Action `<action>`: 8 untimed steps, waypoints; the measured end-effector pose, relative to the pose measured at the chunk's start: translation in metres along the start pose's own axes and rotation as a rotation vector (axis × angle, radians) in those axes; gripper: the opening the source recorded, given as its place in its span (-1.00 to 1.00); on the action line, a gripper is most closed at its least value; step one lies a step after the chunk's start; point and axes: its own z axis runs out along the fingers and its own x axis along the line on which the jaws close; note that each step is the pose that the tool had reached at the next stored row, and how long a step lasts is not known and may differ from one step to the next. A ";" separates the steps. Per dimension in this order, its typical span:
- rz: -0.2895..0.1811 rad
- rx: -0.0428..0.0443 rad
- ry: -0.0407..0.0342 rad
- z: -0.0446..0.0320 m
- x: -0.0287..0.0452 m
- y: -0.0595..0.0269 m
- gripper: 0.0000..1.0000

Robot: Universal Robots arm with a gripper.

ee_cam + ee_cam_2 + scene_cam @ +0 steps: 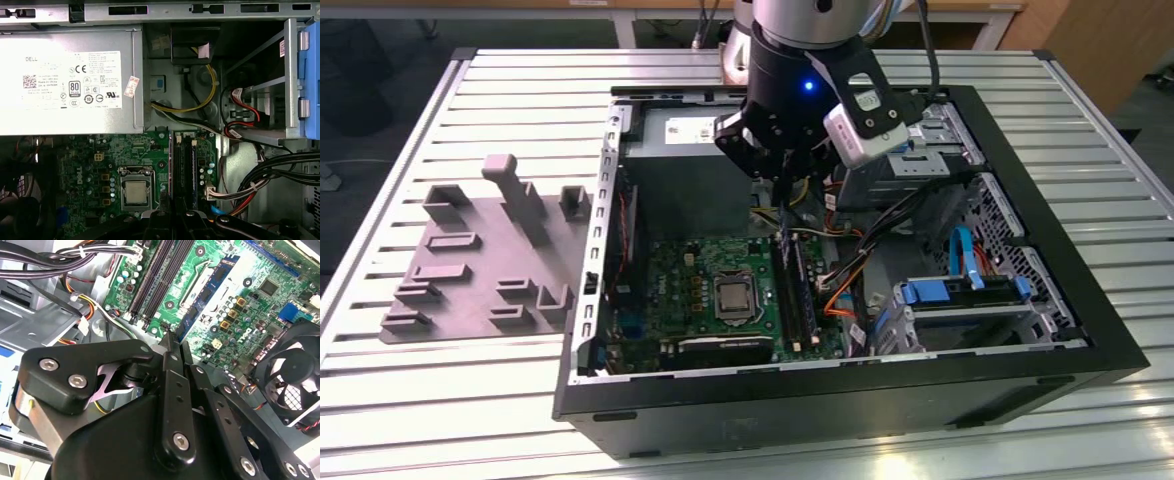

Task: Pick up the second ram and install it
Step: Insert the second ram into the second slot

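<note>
Jaws pinched together above one motherboard [707, 290].

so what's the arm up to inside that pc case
The robot arm's gripper is reaching into the open computer case, above the black memory slots on the green motherboard. In the second wrist view its fingers sit close together, pointing at the slots' near end. They hold a ram stick.

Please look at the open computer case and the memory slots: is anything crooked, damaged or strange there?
Nothing stands out. The gripper hangs above the motherboard near the memory slots, which run straight and parallel. The cables are bundled at the side, and no part looks broken or loose.
</note>
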 end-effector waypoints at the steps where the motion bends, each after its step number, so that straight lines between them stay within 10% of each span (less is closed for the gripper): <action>1: 0.000 0.0000 0.0000 0.0000 0.0000 0.0000 -0.72; 8: 0.000 0.0006 -0.0001 0.0001 0.0000 0.0000 -0.72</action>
